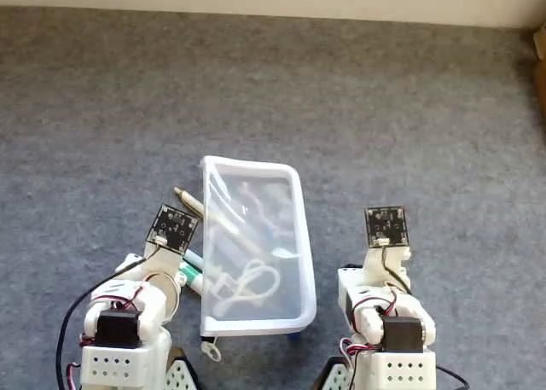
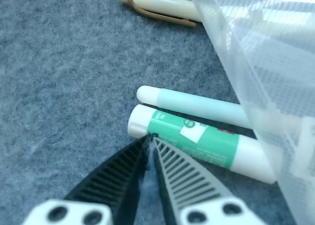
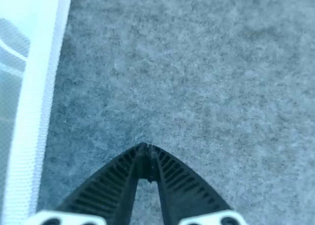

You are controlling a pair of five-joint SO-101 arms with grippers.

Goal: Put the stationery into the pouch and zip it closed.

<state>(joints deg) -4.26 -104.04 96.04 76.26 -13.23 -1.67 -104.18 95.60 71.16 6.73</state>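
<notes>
Clear mesh pouch (image 1: pixel 256 245), white-edged

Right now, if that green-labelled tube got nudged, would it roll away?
The green-labelled tube looks round and smooth, so it would probably roll. The pale pen close alongside may stop it. It looks rigid, unlikely to bend.

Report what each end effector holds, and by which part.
Nothing is held. The left end effector is shut, its tips by the cap end of the glue stick, not around it. The right end effector is shut over carpet.
</notes>
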